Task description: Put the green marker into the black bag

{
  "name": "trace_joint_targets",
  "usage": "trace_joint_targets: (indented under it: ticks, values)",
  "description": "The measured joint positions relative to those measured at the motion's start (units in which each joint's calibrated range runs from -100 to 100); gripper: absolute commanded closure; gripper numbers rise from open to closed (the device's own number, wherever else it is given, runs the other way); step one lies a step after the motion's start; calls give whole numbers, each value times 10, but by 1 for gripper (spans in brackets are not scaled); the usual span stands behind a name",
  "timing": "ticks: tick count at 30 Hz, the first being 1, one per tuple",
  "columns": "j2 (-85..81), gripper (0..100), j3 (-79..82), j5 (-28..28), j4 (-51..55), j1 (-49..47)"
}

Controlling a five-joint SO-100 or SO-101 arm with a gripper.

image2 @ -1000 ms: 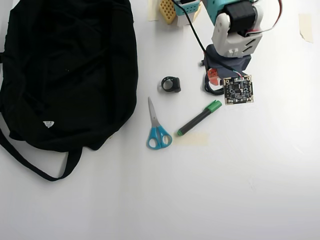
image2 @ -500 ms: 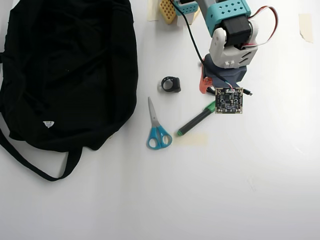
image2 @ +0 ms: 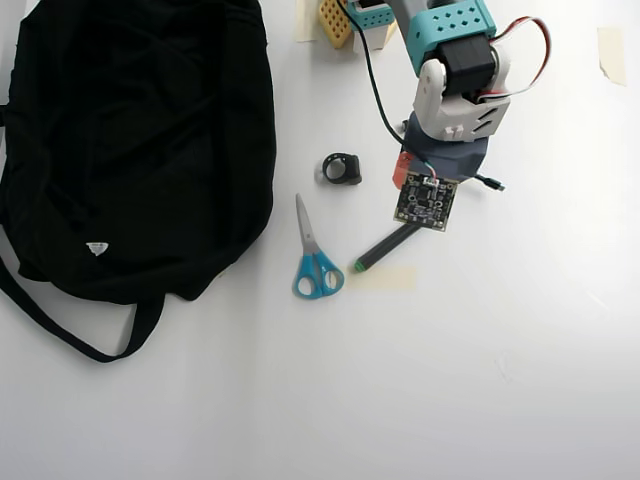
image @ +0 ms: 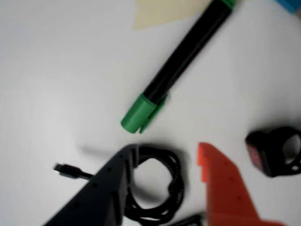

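Pincer (image: pixel 162 188) over the white bench (image2: pixel 520 380), fingers spread apart with nothing between them: a dark finger (image: pixel 101 193) at left of the wrist view, an orange finger (image: pixel 225 188) at right. Green marker (image: pixel 181 61) flat on the bench just ahead of the fingertips, lying slantwise, green cap (image: pixel 141 113) nearest the pincer, barrel running up toward the top right; clear of both fingers. In the overhead view, marker (image2: pixel 385 247) partly hidden under the arm's small circuit board (image2: pixel 427 200), only the lower end with its green tip showing, that tip resting at a strip of pale tape (image2: pixel 385 278). Black bag (image2: pixel 140 130) slumped at the left of the overhead view, well apart from the marker, strap (image2: pixel 60 330) trailing toward the lower left, small white tag (image2: pixel 97 247) on its front. Blue-handled scissors (image2: pixel 316 262) between bag and marker, blades pointing up. Small black ring-shaped object (image2: pixel 343 168) above the scissors, near the arm; probably the same dark blurred object at the right edge of the wrist view (image: pixel 275 150). Coiled black cable (image: pixel 164 188) beneath the pincer, plug (image: pixel 66 170) poking out left.
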Motion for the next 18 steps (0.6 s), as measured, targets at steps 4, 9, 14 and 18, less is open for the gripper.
trace_joint_targets:
  ticks: [4,9,14,18]
  values:
    - [0,70,2,-41,0,-1]
    - [0,70,13,-67,0,-2]
    - [0,70,13,-73,0,-10]
    - [0,70,13,-87,-3,-9]
